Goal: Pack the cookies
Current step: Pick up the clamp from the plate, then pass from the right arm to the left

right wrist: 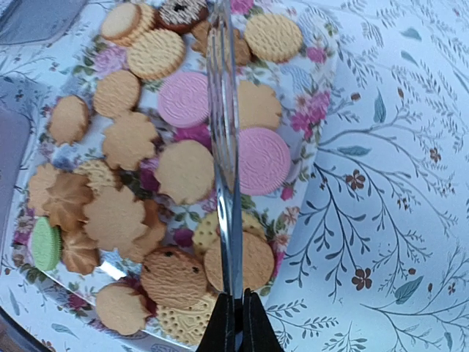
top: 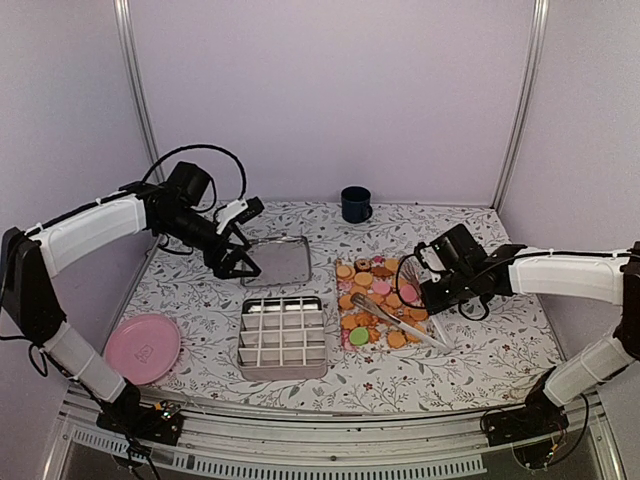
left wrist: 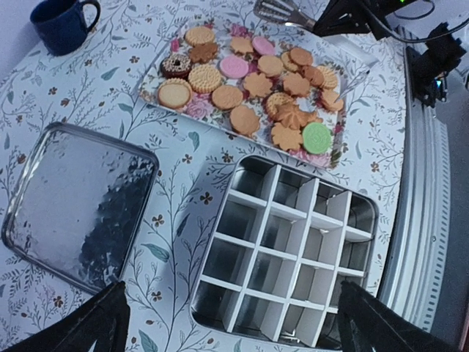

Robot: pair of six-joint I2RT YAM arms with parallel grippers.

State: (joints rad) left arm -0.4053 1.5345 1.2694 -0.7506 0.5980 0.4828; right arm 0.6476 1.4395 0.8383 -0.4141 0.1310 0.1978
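Observation:
The cookies [top: 366, 279] [left wrist: 256, 84] [right wrist: 132, 139] lie crowded on a floral tray [left wrist: 198, 108] [right wrist: 311, 81]: mostly tan, two pink, one green, one dark. My right gripper [top: 432, 305] [left wrist: 344, 15] [right wrist: 234, 315] is shut on the handle end of a metal serving utensil [top: 395, 320] [left wrist: 275, 9] [right wrist: 223, 147], which stretches over the cookies, seen edge-on from the wrist. The divided tin [top: 283, 335] [left wrist: 286, 242] stands empty left of the tray. My left gripper [top: 235, 262] [left wrist: 234, 330] hovers open near the tin and its lid, holding nothing.
The tin's flat lid [top: 278, 260] [left wrist: 77, 205] lies behind the tin. A dark blue mug [top: 355, 204] [left wrist: 62, 26] stands at the back. A pink plate [top: 142, 347] sits at the front left. Walls close in on three sides.

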